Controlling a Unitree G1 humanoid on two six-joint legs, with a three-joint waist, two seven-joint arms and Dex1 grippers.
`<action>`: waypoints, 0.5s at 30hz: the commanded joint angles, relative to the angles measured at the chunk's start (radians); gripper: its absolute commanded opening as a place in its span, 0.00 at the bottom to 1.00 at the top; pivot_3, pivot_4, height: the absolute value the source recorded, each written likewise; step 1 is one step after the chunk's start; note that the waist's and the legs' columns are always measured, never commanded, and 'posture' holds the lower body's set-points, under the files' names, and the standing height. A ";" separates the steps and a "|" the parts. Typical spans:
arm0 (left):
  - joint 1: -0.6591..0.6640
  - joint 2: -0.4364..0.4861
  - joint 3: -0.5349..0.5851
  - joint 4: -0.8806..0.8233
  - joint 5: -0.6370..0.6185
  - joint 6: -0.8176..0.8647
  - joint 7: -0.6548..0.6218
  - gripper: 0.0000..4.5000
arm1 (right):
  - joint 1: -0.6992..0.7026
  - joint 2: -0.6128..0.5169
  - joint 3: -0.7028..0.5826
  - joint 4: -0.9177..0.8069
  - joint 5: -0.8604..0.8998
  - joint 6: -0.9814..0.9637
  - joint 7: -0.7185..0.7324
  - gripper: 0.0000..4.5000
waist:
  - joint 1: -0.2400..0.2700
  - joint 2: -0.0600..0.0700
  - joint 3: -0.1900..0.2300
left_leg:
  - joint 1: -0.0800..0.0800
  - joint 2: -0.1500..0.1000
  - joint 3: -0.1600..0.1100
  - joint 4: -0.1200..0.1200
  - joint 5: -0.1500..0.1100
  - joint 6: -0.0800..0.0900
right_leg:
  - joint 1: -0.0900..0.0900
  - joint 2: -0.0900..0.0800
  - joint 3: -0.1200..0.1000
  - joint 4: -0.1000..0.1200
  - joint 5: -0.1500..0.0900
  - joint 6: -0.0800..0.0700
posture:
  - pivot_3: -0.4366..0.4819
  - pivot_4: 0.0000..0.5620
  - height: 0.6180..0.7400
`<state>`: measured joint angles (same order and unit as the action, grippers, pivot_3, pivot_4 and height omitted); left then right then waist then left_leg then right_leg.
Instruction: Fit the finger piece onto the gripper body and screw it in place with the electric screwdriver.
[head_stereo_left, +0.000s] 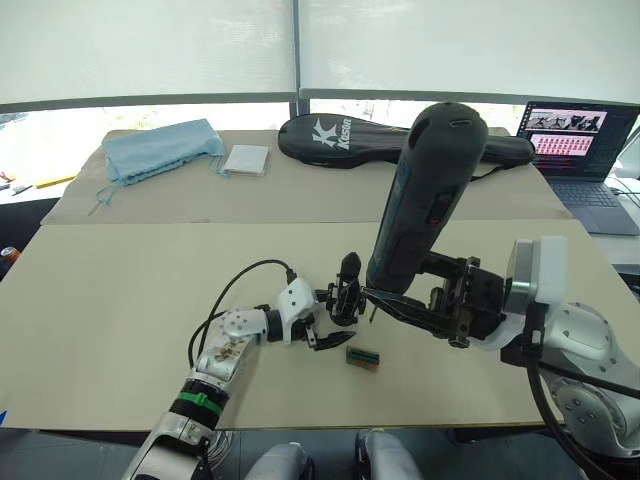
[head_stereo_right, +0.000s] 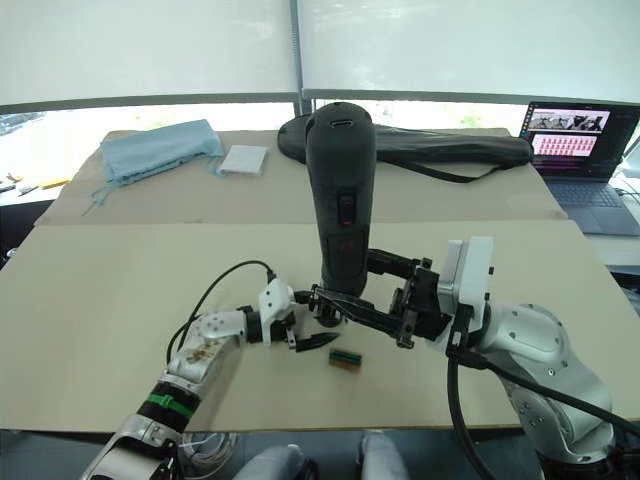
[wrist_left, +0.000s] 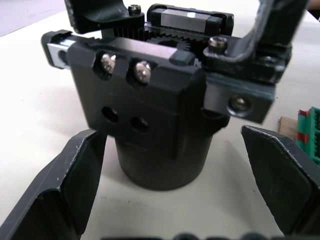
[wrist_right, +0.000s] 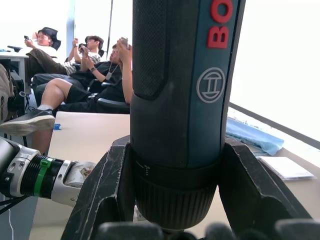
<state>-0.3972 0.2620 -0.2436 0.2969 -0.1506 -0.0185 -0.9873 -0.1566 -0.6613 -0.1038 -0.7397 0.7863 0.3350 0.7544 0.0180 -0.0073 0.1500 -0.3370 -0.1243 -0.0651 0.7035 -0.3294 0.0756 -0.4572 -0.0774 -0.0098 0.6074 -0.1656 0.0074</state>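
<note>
**Screwdriver over the gripper body, with little to hold the body steady**

Starting on my left: the left gripper (head_stereo_left: 318, 325) sits near the table's (head_stereo_left: 120, 330) front edge, about midway along it. In its wrist view the two black fingers (wrist_left: 65, 185) stand spread wide on either side of the gripper body (wrist_left: 150, 125) and do not touch it, so it holds nothing and only brackets the part. The body stands on its round base, and the finger already on it points up and a little away from me, so its long axis is close to upright. Two empty screw holes show on its near face, below two seated screws. I cannot pick out the loose finger piece with any certainty.

Just right of the body, a small green and brown block (head_stereo_left: 362, 357) lies flat on the table.

Further right, the right gripper (head_stereo_left: 405, 300) is clamped around the lower barrel of the electric screwdriver (head_stereo_left: 420, 195). The tool's long axis is steep: the rounded end is high and leans toward the far edge, and the thin bit points down toward the body.

My worry is this. With the left fingers not closed, I judge that any side push or twist from the bit would slide, spin or tip the body. The tool also leans, so the bit may meet a hole at an angle and skate off or cross-thread. It is tall and held low, so it could also rock in the grip.
</note>
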 joint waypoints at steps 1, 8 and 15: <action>-0.010 -0.014 -0.015 0.012 0.008 0.005 0.004 1.00 | -0.001 -0.007 -0.046 -0.050 0.007 -0.025 -0.004 0.43 | 0.002 0.000 0.000 | 0.000 0.000 0.000 0.000 0.000 0.000 | 0.000 0.000 0.000 0.000 0.000 0.000 | 0.48 0.27 1.00; -0.006 -0.009 -0.018 0.026 0.043 0.004 0.035 1.00 | 0.017 -0.009 -0.053 -0.059 0.003 -0.026 -0.007 0.43 | 0.010 0.000 0.000 | 0.000 0.000 0.000 0.000 0.000 0.000 | 0.001 0.000 0.000 0.000 0.000 0.000 | 0.48 0.27 1.00; -0.039 0.019 -0.013 0.077 0.056 0.011 0.024 0.69 | 0.026 -0.005 -0.059 -0.060 0.002 -0.025 -0.006 0.43 | 0.008 0.000 0.000 | 0.001 0.000 0.000 0.001 0.000 0.000 | 0.001 0.000 0.000 0.001 0.000 0.000 | 0.48 0.27 1.00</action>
<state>-0.4378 0.2651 -0.2581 0.3379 -0.1151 -0.0168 -0.9656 -0.1223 -0.6623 -0.1285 -0.7493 0.7779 0.3350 0.7538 0.0265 -0.0073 0.1499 -0.3362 -0.1242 -0.0651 0.7040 -0.3292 0.0752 -0.4566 -0.0774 -0.0095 0.6087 -0.1656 0.0074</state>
